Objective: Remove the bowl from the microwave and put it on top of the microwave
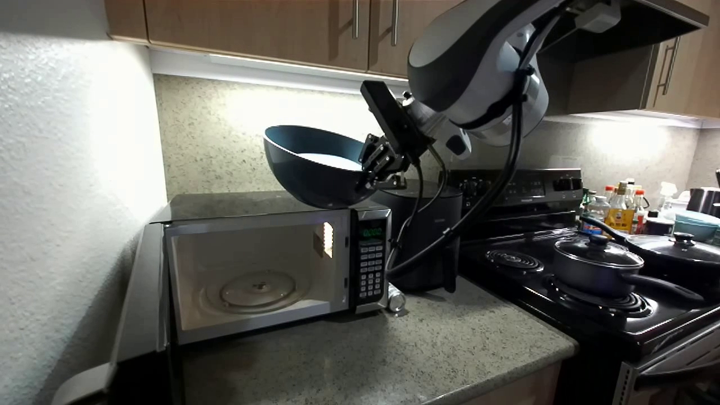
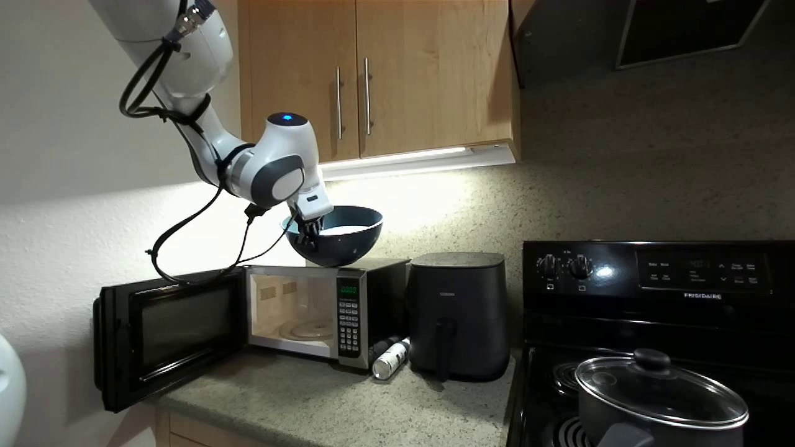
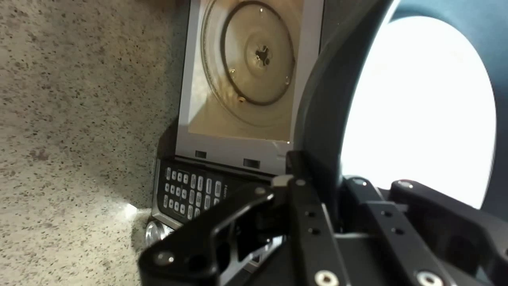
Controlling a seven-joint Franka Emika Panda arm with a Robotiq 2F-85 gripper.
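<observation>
Wrist view shows the tool (image 3: 328, 171) clenched on the rim of the bowl (image 3: 329, 101), one finger each side. Ahead of the tool, the bowl's base lines up with the top front edge of the open microwave (image 1: 225, 203) in both exterior views; contact unconfirmed. Risk: the one-sided grip may let the bowl pivot; release short of full support could drop it onto the surface (image 1: 360, 351) below.

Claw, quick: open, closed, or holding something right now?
Claw: closed, holding the dark blue bowl by its rim.
</observation>
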